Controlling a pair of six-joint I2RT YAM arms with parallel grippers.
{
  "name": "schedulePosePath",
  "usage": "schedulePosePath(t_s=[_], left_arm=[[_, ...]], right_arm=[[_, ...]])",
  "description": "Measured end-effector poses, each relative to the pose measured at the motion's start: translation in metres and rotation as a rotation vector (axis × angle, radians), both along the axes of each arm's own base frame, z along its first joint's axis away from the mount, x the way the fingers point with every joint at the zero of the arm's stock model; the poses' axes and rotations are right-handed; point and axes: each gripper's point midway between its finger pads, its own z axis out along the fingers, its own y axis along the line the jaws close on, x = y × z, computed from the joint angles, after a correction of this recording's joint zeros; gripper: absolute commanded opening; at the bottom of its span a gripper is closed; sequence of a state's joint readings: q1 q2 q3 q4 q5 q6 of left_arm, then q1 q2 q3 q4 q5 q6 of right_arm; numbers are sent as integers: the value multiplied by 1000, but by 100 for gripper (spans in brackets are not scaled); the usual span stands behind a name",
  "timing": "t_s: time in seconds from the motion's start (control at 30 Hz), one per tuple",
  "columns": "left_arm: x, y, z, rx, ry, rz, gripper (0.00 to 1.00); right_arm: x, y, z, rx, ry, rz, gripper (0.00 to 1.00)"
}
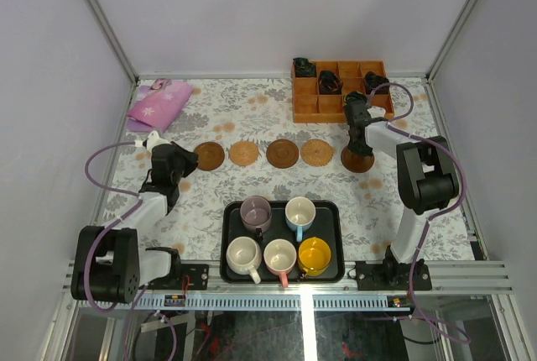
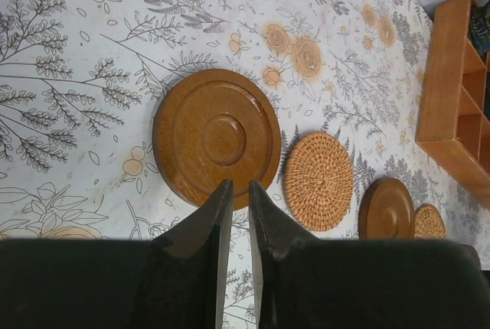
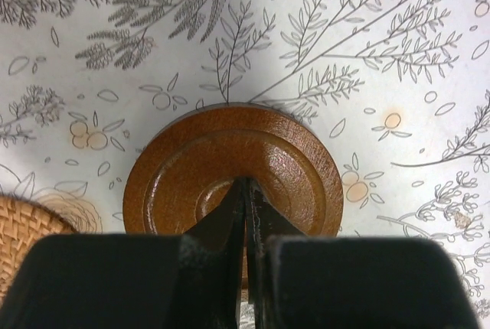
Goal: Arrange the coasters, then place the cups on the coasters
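Four coasters lie in a row: dark wood (image 1: 209, 156), woven tan (image 1: 244, 154), dark wood (image 1: 283, 153), woven tan (image 1: 316, 152). A fifth dark coaster (image 1: 357, 162) lies further right. My right gripper (image 3: 246, 185) is shut, its tips resting on this coaster's (image 3: 230, 168) centre, gripping nothing. My left gripper (image 2: 239, 185) hovers at the near edge of the leftmost coaster (image 2: 217, 134), jaws a narrow slit apart with nothing between them. On the black tray (image 1: 228, 235) stand the cups: mauve (image 1: 255, 210), white with blue handle (image 1: 299, 212), cream (image 1: 243, 253), white with pink handle (image 1: 279, 256), yellow (image 1: 315, 255).
An orange wooden compartment box (image 1: 340, 92) holding dark bundles stands at the back right, just behind the right arm. A pink cloth pouch (image 1: 158, 102) lies at the back left. White walls with metal posts enclose the flowered tablecloth.
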State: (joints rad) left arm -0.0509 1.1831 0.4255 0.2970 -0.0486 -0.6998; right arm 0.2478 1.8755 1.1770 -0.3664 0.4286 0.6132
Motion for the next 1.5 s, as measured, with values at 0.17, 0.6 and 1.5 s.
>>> schedulePosePath(t_s=[0.17, 0.6, 1.5], left_arm=[[1, 0, -12, -2, 39, 1, 13], [14, -5, -24, -24, 77, -5, 13], [59, -21, -74, -67, 203, -63, 9]], right_arm=[[7, -2, 0, 9, -5, -3, 0], [20, 18, -1, 87, -16, 98, 0], [24, 70, 32, 140, -86, 268, 18]])
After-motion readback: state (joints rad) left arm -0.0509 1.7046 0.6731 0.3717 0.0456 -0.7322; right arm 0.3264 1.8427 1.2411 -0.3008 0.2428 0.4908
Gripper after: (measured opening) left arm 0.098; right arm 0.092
